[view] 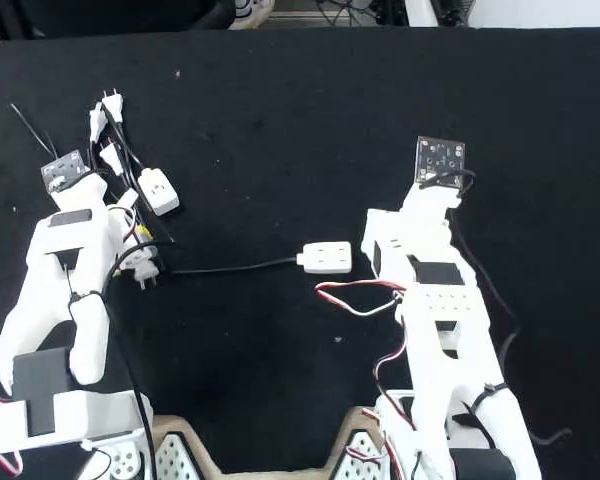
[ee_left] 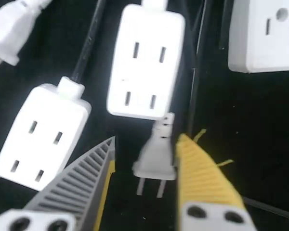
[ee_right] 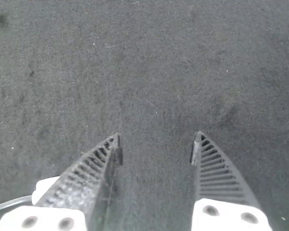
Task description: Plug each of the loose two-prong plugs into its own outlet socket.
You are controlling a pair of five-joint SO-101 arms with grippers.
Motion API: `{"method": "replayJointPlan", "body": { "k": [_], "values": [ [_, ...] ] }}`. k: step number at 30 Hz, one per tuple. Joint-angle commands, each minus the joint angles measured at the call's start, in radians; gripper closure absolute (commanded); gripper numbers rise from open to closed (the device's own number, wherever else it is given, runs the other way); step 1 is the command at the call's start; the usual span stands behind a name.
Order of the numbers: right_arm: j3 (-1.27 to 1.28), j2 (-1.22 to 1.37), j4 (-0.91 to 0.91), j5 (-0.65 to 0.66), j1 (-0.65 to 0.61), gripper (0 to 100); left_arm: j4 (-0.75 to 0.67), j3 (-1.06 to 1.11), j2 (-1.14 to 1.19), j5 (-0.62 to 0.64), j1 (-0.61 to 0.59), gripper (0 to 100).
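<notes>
In the left wrist view a white two-prong plug (ee_left: pixel 155 161) lies on the black cloth between my left gripper's (ee_left: pixel 147 140) fingers. The gripper is open, with the yellow finger (ee_left: pixel 200 178) against the plug's side and the grey finger (ee_left: pixel 84 183) a little apart. Just beyond the plug lies a white outlet block (ee_left: pixel 145 60), and another outlet block (ee_left: pixel 41 132) lies beside it. From above, the left gripper (view: pixel 137 250) sits at the near end of a cluster of plugs (view: pixel 105 115). My right gripper (ee_right: pixel 157 137) is open above bare cloth, close to a lone outlet block (view: pixel 327 258).
A grounded white outlet (ee_left: pixel 266 33) and a second loose plug (ee_left: pixel 12 24) lie at the cluster's edges. A black cable (view: pixel 230 267) runs from the cluster to the lone outlet block. The table's far side is bare black cloth (view: pixel 310 120).
</notes>
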Motion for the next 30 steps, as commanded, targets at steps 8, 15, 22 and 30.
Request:
{"method": "replayJointPlan", "body": {
  "k": [8,15,22,30],
  "values": [
    [-0.051,-0.004,0.005,0.002,-0.012,76.9,-0.020,0.021,-0.025,-0.009,0.036,81],
    [-0.051,-0.004,0.005,0.002,-0.009,76.9,-0.020,0.019,-0.020,-0.009,0.035,79],
    [-0.051,-0.004,0.005,0.002,-0.008,76.9,-0.009,-0.036,0.094,-0.008,0.028,80],
    [-0.054,-0.004,0.005,0.002,-0.008,76.9,0.083,-0.024,-0.063,-0.008,0.074,93]
  ]
}}
